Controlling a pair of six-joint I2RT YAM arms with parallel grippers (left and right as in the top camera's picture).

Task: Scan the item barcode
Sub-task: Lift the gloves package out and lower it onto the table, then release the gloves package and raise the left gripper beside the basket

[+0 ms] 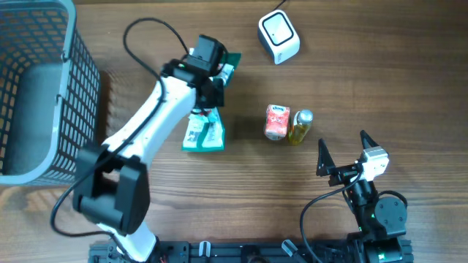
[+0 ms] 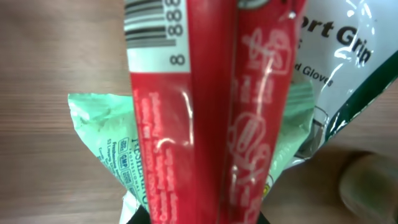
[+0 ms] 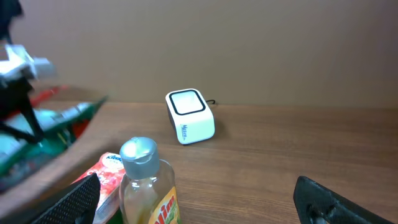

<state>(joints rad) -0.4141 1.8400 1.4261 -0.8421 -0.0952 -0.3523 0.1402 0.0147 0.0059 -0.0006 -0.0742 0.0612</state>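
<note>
I am seeing the left gripper [image 1: 210,86] clenching a red packet [image 2: 205,124] by one end, so the packet is hanging above the table [image 1: 409,80], left of the middle. In the left wrist view the packet is filling the centre of the frame, and its barcode [image 2: 155,28] is showing at the end away from the fingers, facing that camera. Beneath it a pale green packet [image 2: 93,134] and a white glove packet [image 2: 339,56] are held up along with it, off the wood. The white scanner [image 1: 278,36] is sitting at the far side, to the right of the held packet and well apart from it. I am keeping the right gripper [image 1: 341,137] at the near right with its jaws released wide, grasping nothing. Just left of it and farther off, a small red pack [image 1: 276,122] and a bottle of yellow liquid [image 1: 300,126] are standing side by side, touching. A grey basket [image 1: 80,73] is occupying the far left.
</note>
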